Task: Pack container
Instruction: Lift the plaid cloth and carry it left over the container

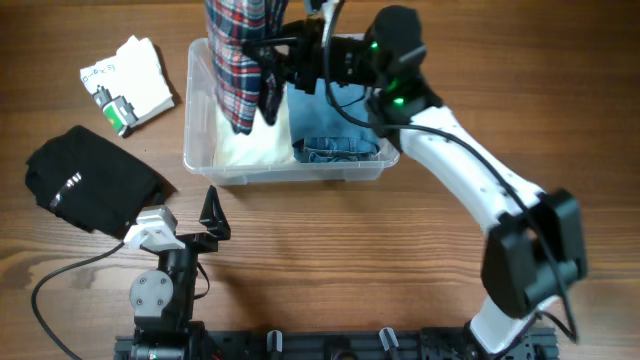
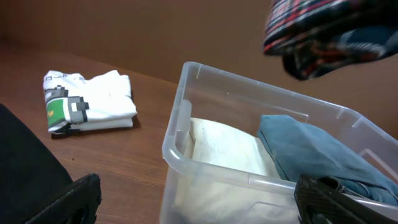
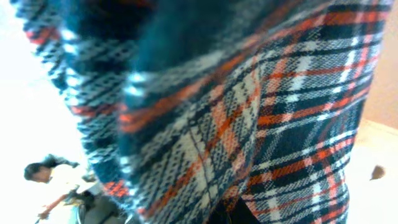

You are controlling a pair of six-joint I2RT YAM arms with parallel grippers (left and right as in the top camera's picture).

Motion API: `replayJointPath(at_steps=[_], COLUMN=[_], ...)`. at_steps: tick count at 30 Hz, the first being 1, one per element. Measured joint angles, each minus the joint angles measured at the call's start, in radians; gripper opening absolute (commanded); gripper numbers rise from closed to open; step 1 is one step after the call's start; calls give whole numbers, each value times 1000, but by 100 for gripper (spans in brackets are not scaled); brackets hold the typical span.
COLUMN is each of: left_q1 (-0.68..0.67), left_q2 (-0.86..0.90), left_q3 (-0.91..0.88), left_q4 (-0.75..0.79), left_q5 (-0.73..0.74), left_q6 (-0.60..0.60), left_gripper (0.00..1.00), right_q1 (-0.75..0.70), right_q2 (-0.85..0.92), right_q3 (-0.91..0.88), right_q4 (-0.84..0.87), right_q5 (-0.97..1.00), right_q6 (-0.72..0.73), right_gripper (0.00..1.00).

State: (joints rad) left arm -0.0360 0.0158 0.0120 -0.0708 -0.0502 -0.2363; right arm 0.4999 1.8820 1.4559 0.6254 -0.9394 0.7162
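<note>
The clear plastic container (image 1: 200,150) stands at the table's far middle; it also shows in the left wrist view (image 2: 186,106). Inside lie a cream garment (image 1: 255,140) on the left and folded blue jeans (image 1: 335,148) on the right. My right gripper (image 1: 272,62) is shut on a plaid shirt (image 1: 235,55) and holds it hanging above the container's left half. The plaid shirt (image 3: 249,112) fills the right wrist view and hides the fingers. My left gripper (image 1: 207,225) is open and empty, low at the near side in front of the container.
A folded white T-shirt with a pixel print (image 1: 127,82) lies at the far left; it also shows in the left wrist view (image 2: 87,99). A folded black garment (image 1: 90,185) lies at the left, next to my left arm.
</note>
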Motion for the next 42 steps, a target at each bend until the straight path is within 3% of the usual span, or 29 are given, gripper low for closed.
replayJointPath(at_steps=[8,20,26,29,35,42], left_q1=[0,0,0,0,0,0], left_q2=[0,0,0,0,0,0], left_q3=[0,0,0,0,0,0], left_q4=[0,0,0,0,0,0], left_q5=[0,0,0,0,0,0], left_q6=[0,0,0,0,0,0], left_gripper=[100,100,100,100,100,100], right_q1=[3,18,6,4,38,122], right_q2=[76,77,77,79,82,77], right_q3=[0,1,14,76,364,502], right_q4=[92,47,-192,-413,-937,-1123], right_q5=[-37,-48,2,76,350,692], right_q6=[131,174,142,68,-156,-297], right_gripper=[4,4,4,4,4,4])
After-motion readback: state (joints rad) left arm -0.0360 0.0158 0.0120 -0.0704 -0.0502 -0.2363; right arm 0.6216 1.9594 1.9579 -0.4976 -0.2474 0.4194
